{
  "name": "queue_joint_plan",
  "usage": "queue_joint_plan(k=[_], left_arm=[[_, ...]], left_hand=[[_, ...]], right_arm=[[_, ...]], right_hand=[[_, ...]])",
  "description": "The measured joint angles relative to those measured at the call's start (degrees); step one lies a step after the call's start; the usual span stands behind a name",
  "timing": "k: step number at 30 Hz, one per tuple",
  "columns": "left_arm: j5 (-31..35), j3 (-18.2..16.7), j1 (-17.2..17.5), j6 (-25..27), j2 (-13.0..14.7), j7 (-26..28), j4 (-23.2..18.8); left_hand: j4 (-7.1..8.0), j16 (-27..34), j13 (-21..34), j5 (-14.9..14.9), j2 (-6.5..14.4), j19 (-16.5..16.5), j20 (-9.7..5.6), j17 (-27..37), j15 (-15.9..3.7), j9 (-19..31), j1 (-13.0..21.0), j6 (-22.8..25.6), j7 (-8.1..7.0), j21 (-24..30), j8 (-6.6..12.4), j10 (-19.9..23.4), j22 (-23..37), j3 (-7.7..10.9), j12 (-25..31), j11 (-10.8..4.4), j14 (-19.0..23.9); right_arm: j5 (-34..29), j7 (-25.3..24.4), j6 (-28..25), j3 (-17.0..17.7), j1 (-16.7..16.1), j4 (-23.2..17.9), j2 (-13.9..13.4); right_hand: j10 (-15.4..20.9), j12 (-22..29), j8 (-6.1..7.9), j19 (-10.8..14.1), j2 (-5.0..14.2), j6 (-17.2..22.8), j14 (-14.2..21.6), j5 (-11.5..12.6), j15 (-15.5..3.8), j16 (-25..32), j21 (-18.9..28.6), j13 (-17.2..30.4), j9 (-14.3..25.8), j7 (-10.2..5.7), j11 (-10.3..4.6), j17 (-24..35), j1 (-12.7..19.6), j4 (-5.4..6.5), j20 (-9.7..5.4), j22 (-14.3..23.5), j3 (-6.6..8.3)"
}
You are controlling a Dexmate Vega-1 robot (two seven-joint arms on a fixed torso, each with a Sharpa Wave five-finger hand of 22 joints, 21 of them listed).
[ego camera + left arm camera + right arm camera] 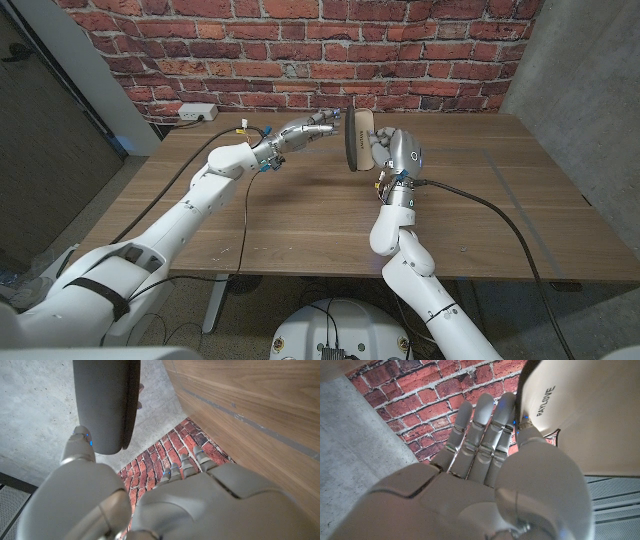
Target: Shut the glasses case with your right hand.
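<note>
the glasses case is held up in the air above the far middle of the wooden table, its dark grey shell turned left and a pale inside face turned right, so it looks partly open. in the right wrist view that pale face carries printed lettering. the right hand is just right of the case, palm toward it, fingers bent and close together, meeting the thumb; the thumb sits at the case's edge, which is clamped between them. the left hand reaches in from the left, its fingertips at or just short of the dark shell; in the left wrist view the thumb stands beside the grey shell and the other fingers are apart from it, holding nothing that i can see. behind the table runs a red brick wall, with a white power strip at the table's far left corner
</note>
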Motion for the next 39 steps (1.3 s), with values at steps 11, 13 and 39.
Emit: queue_joint_plan(k=[11, 13, 39], left_arm=[[0.9, 0.2, 0.8, -0.3, -0.5, 1.2, -1.6], [0.7, 0.4, 0.8, -0.3, -0.6, 0.8, -1.6], [-1.7, 0.3, 2.0, -0.6, -2.8, -0.1, -2.6]], left_hand=[[0.33, 0.0, 0.2, 1.0, -0.4, 0.1, 0.96, 0.0, 0.00, 0.3, 1.4, -0.4, 0.01, 0.0, 0.00, 0.2, 0.0, -1.28, 0.0, 0.22, 0.0], [0.55, 0.0, 0.3, 1.5, -0.8, -0.3, 1.49, 0.0, 0.23, 0.3, 1.8, -0.4, 0.01, -0.3, 0.00, 0.3, 0.0, -2.03, 0.0, 0.33, 0.2], [2.62, 5.6, 0.4, 2.5, 5.5, 8.0, 1.31, -0.1, -3.88, 0.1, 5.3, 17.1, -2.34, 2.4, 6.11, 18.8, 0.5, -5.12, 6.2, -3.62, 15.6]], right_arm=[[-1.2, -2.9, 0.9, -1.2, 1.3, 2.2, 0.8], [-1.7, -3.8, 0.8, -1.7, 1.8, 3.2, 1.2], [-3.3, -8.7, -1.9, -4.9, 4.8, 7.7, 2.0]], right_hand=[[-0.2, 0.0, -0.18, -0.4, -0.22, 0.2, 0.3, 0.0, -0.13, 0.0, 0.9, 0.1, 0.0, 0.21, -0.17, 0.3, 0.2, 0.00, -0.02, -0.9, 0.00], [-0.2, 0.0, -0.21, -0.5, -0.23, 0.2, 0.4, 0.0, -0.14, 0.0, 0.9, 0.2, 0.0, 0.21, -0.16, 0.3, 0.2, -0.01, -0.11, -1.0, 0.00], [0.3, 0.0, -0.84, -0.9, -0.25, 0.8, 0.8, 0.0, -0.13, 0.0, 2.4, 0.5, 0.3, 0.00, -0.31, 1.1, 0.2, 0.03, -0.09, -2.8, 0.03]])
